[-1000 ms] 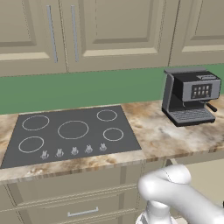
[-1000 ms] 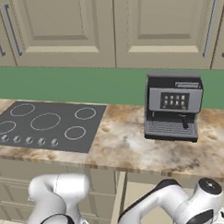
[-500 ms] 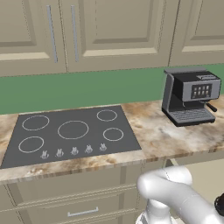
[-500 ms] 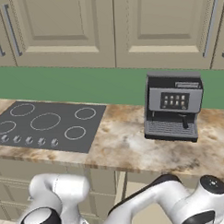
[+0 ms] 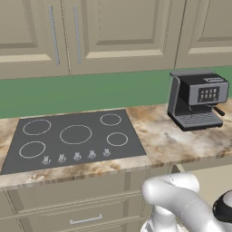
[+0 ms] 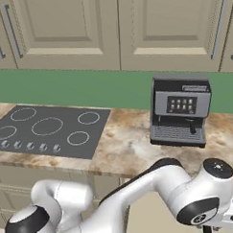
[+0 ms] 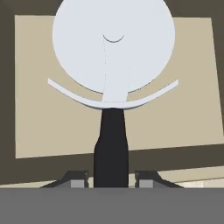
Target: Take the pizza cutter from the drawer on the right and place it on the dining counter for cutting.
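Note:
In the hand view the pizza cutter (image 7: 113, 57) is very close, its round silver-grey wheel uppermost and its slim black handle running down between my fingertips (image 7: 77, 180). My gripper (image 7: 111, 179) is open around that handle. Behind the cutter lies the drawer (image 7: 48, 113), open, with its flat pale-tan inside showing. The wheel's top reaches past the drawer's far edge, so the cutter is above the drawer floor. The dining counter is out of view.
Ahead of the base is a marbled counter (image 5: 158, 140) with a black cooktop (image 5: 74, 138) and a coffee machine (image 5: 197, 99). Beige wall cabinets (image 6: 119, 27) hang above a green backsplash. Cabinet drawer fronts (image 5: 81, 208) sit below the counter, with my arm's elbow (image 6: 189, 192) low in front.
The arm's elbow has risen in the right base view over the last second. The counter, cooktop and coffee machine have not shifted.

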You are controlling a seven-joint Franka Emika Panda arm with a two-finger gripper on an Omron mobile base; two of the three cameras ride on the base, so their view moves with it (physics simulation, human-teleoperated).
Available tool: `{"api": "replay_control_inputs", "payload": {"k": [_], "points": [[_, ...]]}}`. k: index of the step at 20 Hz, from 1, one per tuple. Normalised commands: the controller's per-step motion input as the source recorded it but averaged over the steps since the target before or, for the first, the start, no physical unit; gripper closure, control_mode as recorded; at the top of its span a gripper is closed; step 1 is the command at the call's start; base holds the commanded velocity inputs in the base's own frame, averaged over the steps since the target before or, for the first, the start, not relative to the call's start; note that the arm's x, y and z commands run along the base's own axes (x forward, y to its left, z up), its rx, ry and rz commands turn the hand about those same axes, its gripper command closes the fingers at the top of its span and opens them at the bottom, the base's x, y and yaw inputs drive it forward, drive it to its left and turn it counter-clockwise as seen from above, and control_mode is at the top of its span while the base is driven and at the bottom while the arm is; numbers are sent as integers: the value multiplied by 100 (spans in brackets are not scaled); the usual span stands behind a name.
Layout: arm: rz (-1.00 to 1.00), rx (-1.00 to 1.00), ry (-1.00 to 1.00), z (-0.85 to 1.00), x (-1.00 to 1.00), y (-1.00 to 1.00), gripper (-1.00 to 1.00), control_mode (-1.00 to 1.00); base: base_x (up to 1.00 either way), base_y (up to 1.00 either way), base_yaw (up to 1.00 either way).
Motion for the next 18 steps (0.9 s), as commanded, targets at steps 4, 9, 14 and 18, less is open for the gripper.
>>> {"api": "replay_control_inputs", "payload": {"k": [4,9,14,18], "points": [[0,0,-9,70,0,32,100,-100,0,0,0],[0,0,-7,63,0,46,100,-100,0,0,0],[0,0,-1,63,5,70,100,-100,0,0,0],[0,0,0,55,19,82,100,-100,0,0,0]]}}
